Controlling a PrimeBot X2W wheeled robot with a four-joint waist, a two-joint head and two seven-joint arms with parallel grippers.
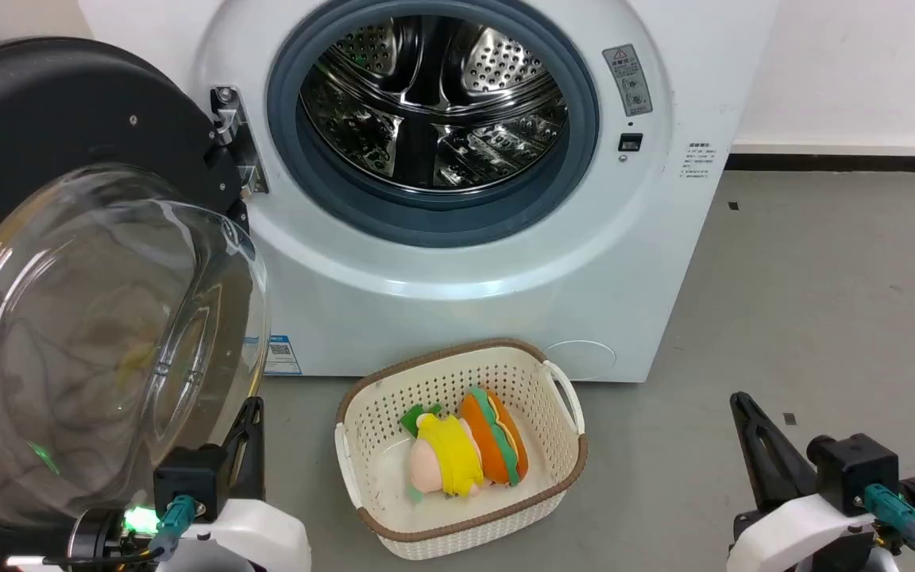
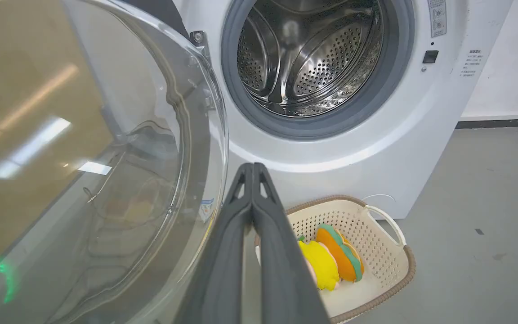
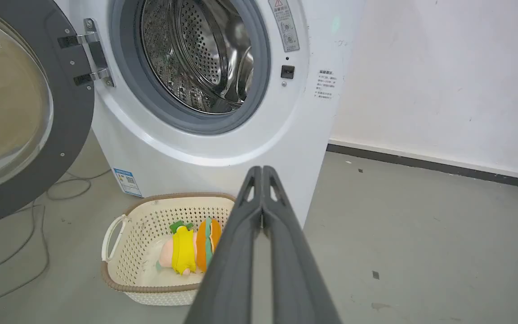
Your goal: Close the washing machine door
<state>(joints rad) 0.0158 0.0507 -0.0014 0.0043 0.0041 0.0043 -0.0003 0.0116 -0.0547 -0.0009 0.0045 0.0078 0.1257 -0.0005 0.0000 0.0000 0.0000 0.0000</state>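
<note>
Door (image 1: pixel 100 318): stood wide open, swung out to the left of the machine (image 1: pixel 457 302) on its hinge (image 1: pixel 231 135); black rim and clear glass bowl faced the robot.
Drum (image 1: pixel 434 103): open to view inside the grey gasket (image 1: pixel 426 214); nothing seen in it.
Left gripper (image 1: pixel 247 429): low, just beside the lower right edge of the bowl; contact could not be told. Fingers (image 2: pixel 241 225) were pressed together, holding nothing.
Right gripper (image 1: pixel 747 413): low at the right over bare floor (image 1: pixel 823 318), well apart from the door and machine. Fingers (image 3: pixel 281 234) lay flat against each other, holding nothing.
Basket (image 1: pixel 561 373): cream, on the floor just in front of the machine, between the grippers; held soft toys (image 1: pixel 465 453) in yellow, orange and green.
Sticker (image 1: pixel 283 355): blue, at the machine's lower front, beside the bowl's edge.
</note>
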